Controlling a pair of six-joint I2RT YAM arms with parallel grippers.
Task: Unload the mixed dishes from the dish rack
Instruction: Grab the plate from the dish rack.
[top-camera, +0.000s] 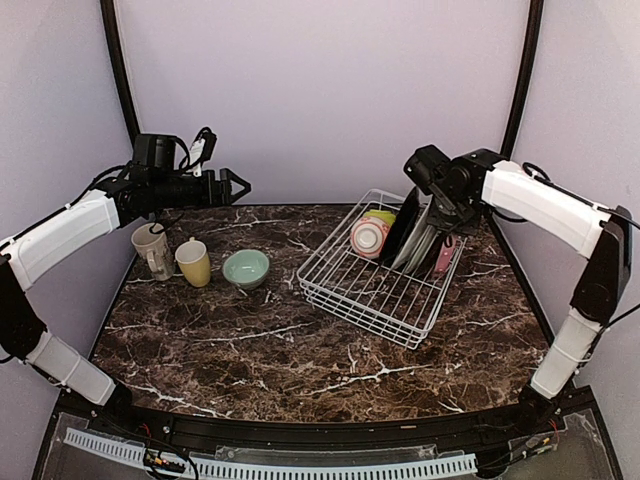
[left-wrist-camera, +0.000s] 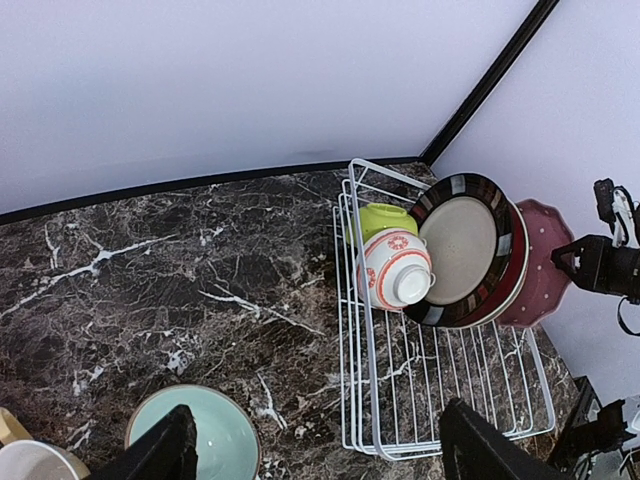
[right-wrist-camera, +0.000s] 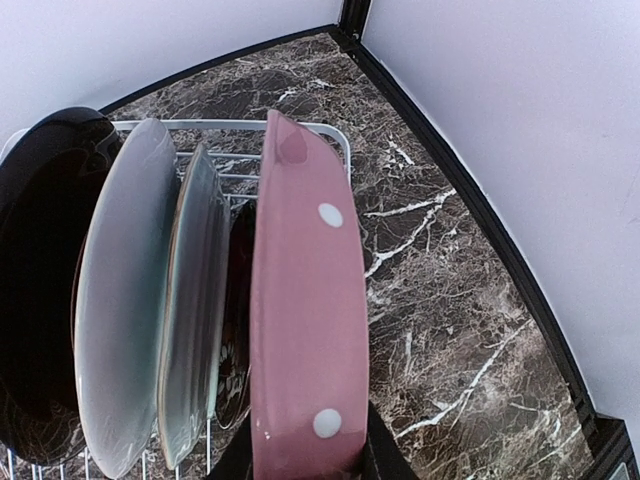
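The white wire dish rack (top-camera: 372, 292) stands right of centre. In it lie a pink-striped bowl (top-camera: 369, 237) and a lime bowl (top-camera: 381, 216) on their sides, beside a row of plates on edge: a black plate (top-camera: 403, 226), pale ones, a red one (left-wrist-camera: 517, 268) and the pink dotted plate (right-wrist-camera: 305, 320) at the right end. My right gripper (right-wrist-camera: 308, 442) is shut on the pink dotted plate's rim, a finger on each face. My left gripper (top-camera: 243, 185) is open and empty, high over the back left. A beige mug (top-camera: 152, 250), a yellow mug (top-camera: 194, 262) and a mint bowl (top-camera: 246, 268) stand on the table at the left.
The marble table (top-camera: 300, 350) is walled at the back and both sides. In the left wrist view the mint bowl (left-wrist-camera: 205, 440) lies under my left gripper (left-wrist-camera: 318, 412), with the rack (left-wrist-camera: 440, 380) to its right. The rack's near half holds no dishes.
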